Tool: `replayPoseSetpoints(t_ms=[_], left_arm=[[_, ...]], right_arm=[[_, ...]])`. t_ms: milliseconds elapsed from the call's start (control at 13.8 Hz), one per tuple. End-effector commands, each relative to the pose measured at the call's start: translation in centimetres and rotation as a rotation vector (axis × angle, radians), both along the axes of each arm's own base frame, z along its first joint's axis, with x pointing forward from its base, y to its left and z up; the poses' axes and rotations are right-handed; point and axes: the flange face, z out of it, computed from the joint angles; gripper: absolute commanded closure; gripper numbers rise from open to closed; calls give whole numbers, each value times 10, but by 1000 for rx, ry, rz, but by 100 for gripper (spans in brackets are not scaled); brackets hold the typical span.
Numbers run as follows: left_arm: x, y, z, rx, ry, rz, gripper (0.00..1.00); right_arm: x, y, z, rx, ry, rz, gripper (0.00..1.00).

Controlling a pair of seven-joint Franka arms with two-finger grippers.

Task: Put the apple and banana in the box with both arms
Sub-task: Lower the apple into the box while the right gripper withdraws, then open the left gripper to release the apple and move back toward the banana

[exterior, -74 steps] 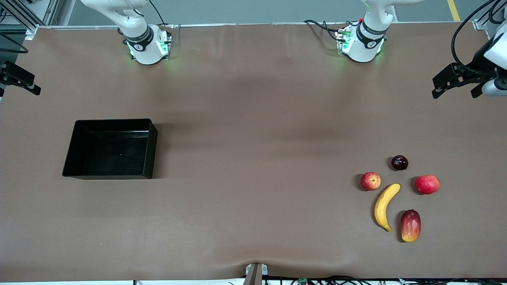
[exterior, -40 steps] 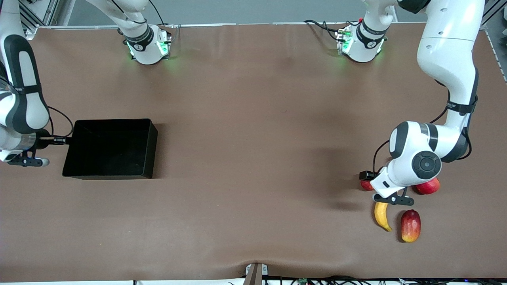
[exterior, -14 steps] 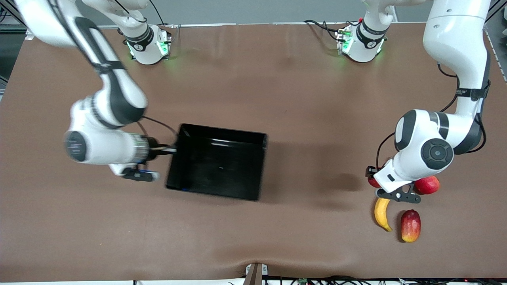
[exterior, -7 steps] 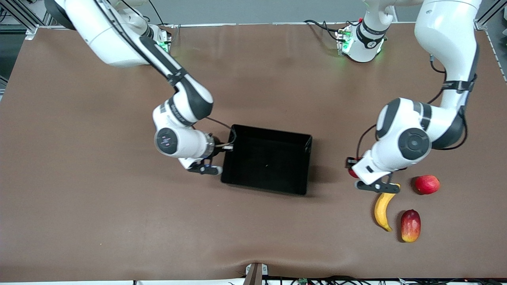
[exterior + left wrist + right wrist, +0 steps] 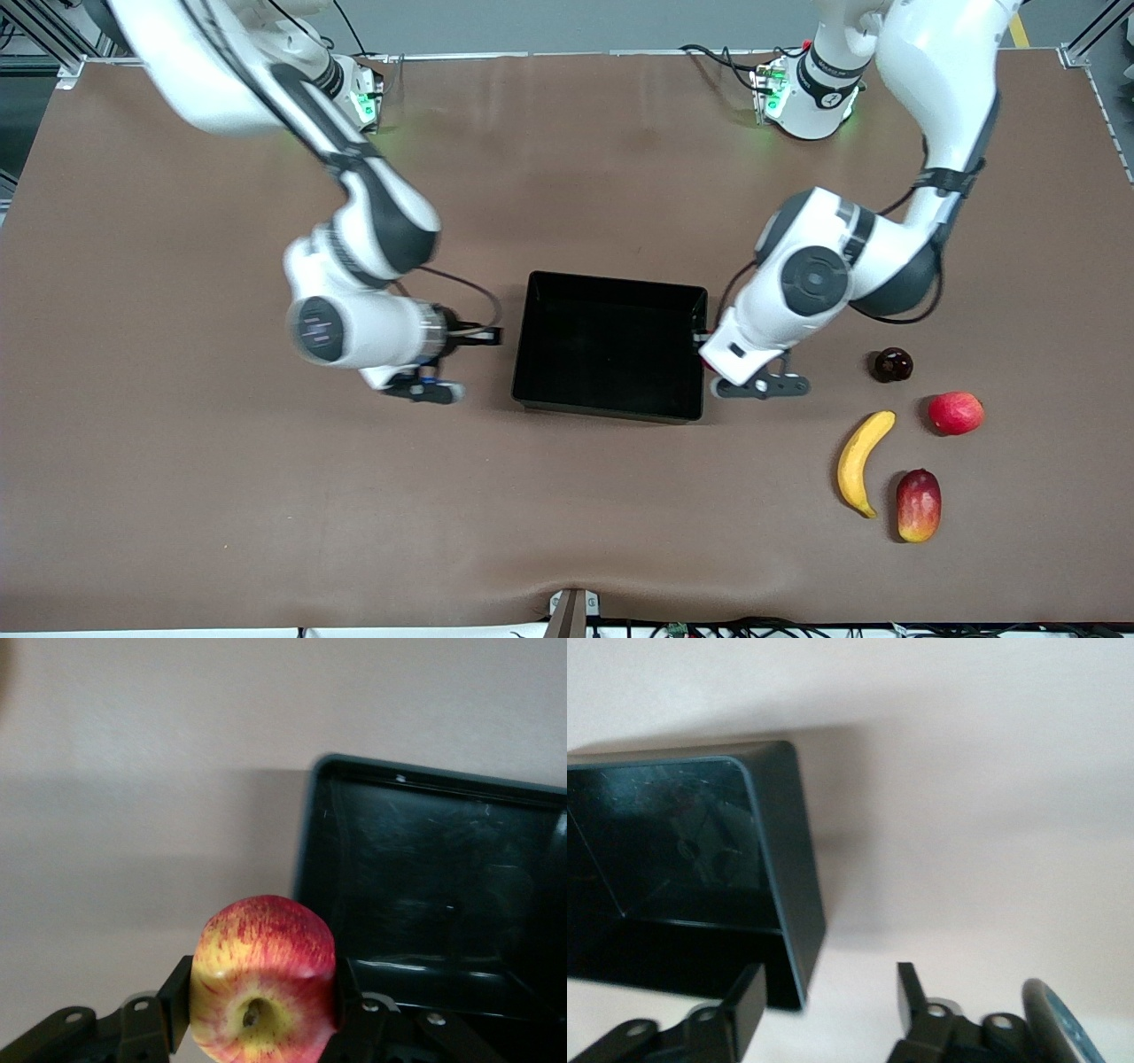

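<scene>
Holding one apple (image 5: pixel 263 979) (one banana (image 5: pixel 862 460) tabled), left gripper (image 5: pixel 263 1019).

Brown table (image 5: pixel 567 496), grey floor (image 5: pixel 576 27), metal frame (image 5: pixel 53 44)

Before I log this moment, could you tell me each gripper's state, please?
Left gripper: shut on the small round red-yellow apple.
Right gripper: open, empty.

1. a robotics lab, not a home or kitchen.
2. two white jointed arms are bolted along one edge of a wide desk (image 5: pixel 567 532) covered in plain brown sheeting; their bases glow green.
3. loose black cables (image 5: pixel 718 58) trail off the desk edge, with metal framing at the corners.
</scene>
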Motion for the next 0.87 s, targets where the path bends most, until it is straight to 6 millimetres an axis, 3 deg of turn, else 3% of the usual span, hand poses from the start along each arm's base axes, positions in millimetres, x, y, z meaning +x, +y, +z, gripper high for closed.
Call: replayPoseSetpoints(t_ms=[0, 72, 217, 434, 506, 723, 796], left_arm=[[-11, -44, -16, -23, -38, 10, 100], [-16, -56, -24, -31, -41, -1, 100], [-19, -65, -41, -35, -39, -19, 100], [-32, -81, -75, -15, -2, -68, 100], [-37, -86, -84, -6, 7, -82, 100], [-40, -85, -109, 12, 35, -87, 100], [-42, -88, -113, 14, 41, -92, 99]], right_arm=[[4, -66, 76, -77, -43, -35, 0], [6, -94, 101, -85, -84, -55, 0], [3, -143, 131, -75, -114, 13, 0], [-16, -215, 195, -112, -223, 51, 0], [-19, -241, 202, -144, -217, 27, 0], [-31, -287, 231, -214, -210, -35, 0], [-33, -304, 249, -214, -223, -59, 0]])
